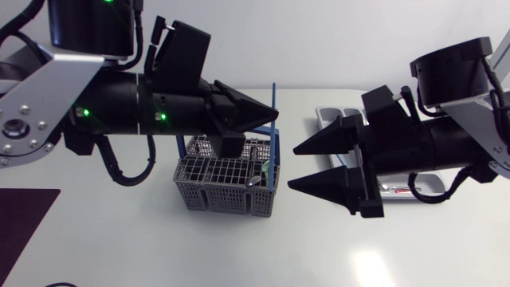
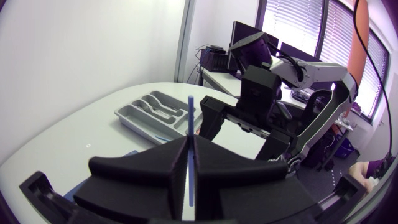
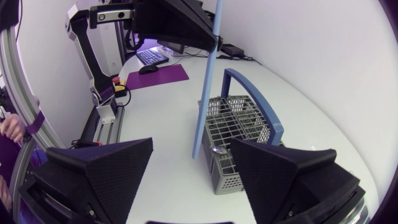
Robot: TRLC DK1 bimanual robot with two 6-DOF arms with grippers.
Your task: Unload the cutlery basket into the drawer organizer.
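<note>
The grey cutlery basket (image 1: 223, 182) with a blue handle (image 3: 256, 102) stands mid-table; some metal cutlery (image 3: 218, 150) still shows inside. My left gripper (image 1: 272, 117) is above the basket's right end, shut on a long thin blue utensil (image 1: 273, 94) that hangs upright. The right wrist view shows this blue utensil (image 3: 208, 81) lifted beside the basket (image 3: 239, 130), its lower end near rim height. My right gripper (image 1: 307, 166) is open just right of the basket, fingers (image 3: 102, 171) spread wide toward the utensil. The grey drawer organizer (image 1: 331, 114) lies behind my right arm.
A dark purple mat (image 1: 20, 219) lies at the table's left front edge. In the left wrist view the organizer (image 2: 149, 111) lies ahead, with my right gripper (image 2: 231, 124) close in front. White tabletop stretches in front of the basket.
</note>
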